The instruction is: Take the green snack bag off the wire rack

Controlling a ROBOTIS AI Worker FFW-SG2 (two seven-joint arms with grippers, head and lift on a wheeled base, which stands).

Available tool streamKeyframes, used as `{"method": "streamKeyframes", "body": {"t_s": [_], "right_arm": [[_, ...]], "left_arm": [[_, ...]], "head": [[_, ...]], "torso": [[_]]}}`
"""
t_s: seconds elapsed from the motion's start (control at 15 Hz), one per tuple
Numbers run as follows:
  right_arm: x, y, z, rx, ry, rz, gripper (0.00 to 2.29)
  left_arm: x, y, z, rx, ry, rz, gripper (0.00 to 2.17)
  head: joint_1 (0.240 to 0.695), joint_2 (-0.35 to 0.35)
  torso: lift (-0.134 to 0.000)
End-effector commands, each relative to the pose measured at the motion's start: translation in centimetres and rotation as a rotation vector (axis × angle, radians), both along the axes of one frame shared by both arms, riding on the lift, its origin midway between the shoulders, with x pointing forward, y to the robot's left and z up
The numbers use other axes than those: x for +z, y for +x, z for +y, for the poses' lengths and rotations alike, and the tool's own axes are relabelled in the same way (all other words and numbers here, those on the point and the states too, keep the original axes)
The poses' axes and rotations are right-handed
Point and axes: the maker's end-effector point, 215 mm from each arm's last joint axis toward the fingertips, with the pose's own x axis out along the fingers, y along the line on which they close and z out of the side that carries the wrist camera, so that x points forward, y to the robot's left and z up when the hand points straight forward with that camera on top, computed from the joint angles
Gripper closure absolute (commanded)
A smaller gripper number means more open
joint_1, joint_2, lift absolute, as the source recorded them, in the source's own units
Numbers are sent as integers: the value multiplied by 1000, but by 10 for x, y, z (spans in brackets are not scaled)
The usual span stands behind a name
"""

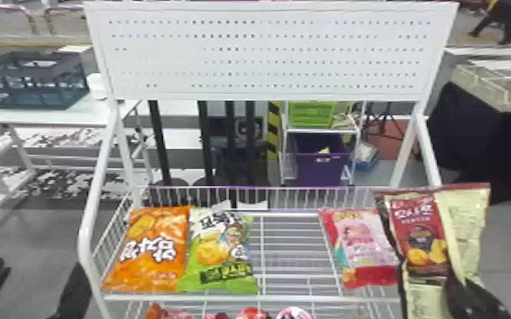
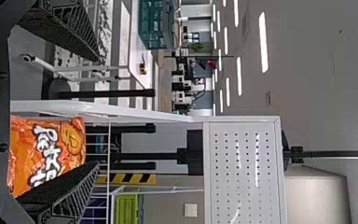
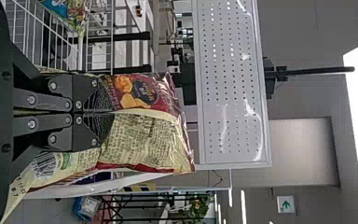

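The green snack bag [image 1: 220, 254] lies on the wire rack [image 1: 293, 254], right beside an orange bag. At the right end of the rack my right gripper [image 1: 473, 292] holds up a dark red and cream snack bag [image 1: 424, 237]. In the right wrist view the right gripper [image 3: 95, 112] is shut on the back of that red and cream bag [image 3: 144, 140]. My left gripper [image 2: 95, 112] stands open in the left wrist view, its fingers wide apart, with the orange bag [image 2: 46, 151] beyond them.
An orange bag [image 1: 153, 250] fills the rack's left end and a pink bag [image 1: 365, 246] lies toward its right. White side posts and a perforated panel [image 1: 267, 55] frame the rack. More packages [image 1: 250, 314] sit on a lower level.
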Motion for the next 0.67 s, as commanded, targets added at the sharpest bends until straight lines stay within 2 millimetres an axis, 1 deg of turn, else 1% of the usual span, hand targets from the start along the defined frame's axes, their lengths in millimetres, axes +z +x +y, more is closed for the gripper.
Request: {"method": "streamKeyframes", "body": {"t_s": [0.0,0.07,0.13,0.2,0.27,0.33,0.4,0.53,0.6], "right_arm": [[-1,-1,0,0,-1,3,2246],[0,-1,0,-1,0,2,2246],[0,-1,0,-1,0,2,2246],[0,-1,0,-1,0,2,2246],[0,-1,1,0,-1,2,2246],[0,-1,1,0,-1,2,2243],[-2,-1,0,0,-1,5,2246],[-3,0,2,2,2,6,2246],[-3,0,3,5,4,5,2246]], "left_arm": [[-1,0,-4,-7,-4,0,87],[-1,1,-7,-14,-3,2,87],[1,5,-16,-31,-7,-6,87],[-3,10,-30,-56,-16,-4,87],[-5,18,-56,-107,-14,-2,87],[-7,24,-78,-139,-16,2,87],[-16,31,-104,-184,-19,20,87],[-40,47,-159,-263,5,75,87],[-58,57,-184,-299,32,116,87]], "head": [[499,0],[499,0],[499,0],[499,0],[499,0],[499,0],[499,0],[499,0],[499,0]], "torso": [[0],[0],[0],[0],[0],[0],[0],[0],[0]]}}
